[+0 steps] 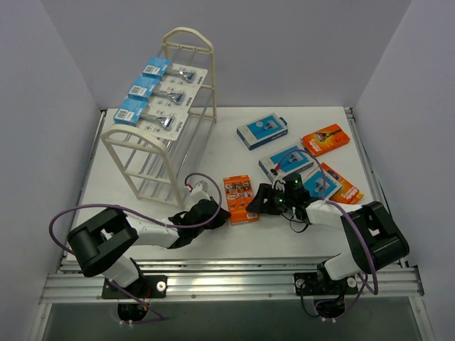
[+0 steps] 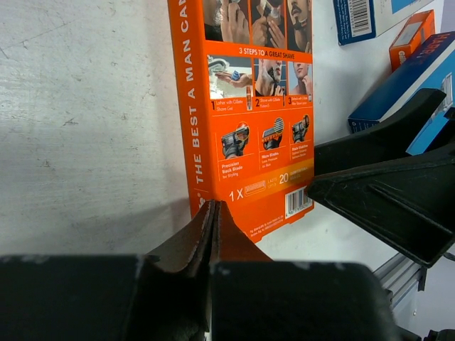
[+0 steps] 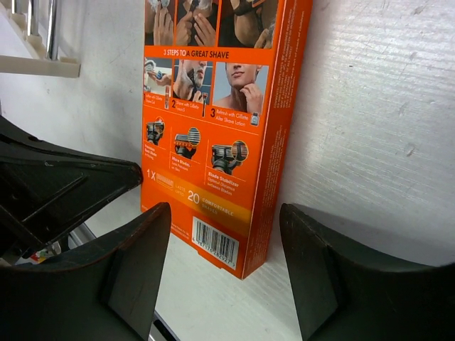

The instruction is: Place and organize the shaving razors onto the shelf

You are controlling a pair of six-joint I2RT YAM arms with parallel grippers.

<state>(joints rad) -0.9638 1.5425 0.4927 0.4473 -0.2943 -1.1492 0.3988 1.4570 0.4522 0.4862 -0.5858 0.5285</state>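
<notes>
An orange razor box [image 1: 240, 199] lies flat on the table between my two grippers, its printed back up. My left gripper [image 1: 222, 212] is shut, fingers pressed together with nothing between them, and its tip [image 2: 213, 207] sits at the box's [image 2: 249, 106] near corner. My right gripper [image 1: 260, 202] is open. In its wrist view its fingertips [image 3: 160, 213] flank the barcode end of the box [image 3: 213, 121] without touching it. The cream shelf [image 1: 162, 135] stands at the back left with three blue-headed blister packs [image 1: 158, 94] on its top tier.
More packs lie on the table to the right: a blue-and-white box [image 1: 261, 133], an orange box [image 1: 325, 139], a blue box [image 1: 288, 163], another blue box [image 1: 320, 186] and an orange box [image 1: 343, 185]. White walls enclose the table on three sides.
</notes>
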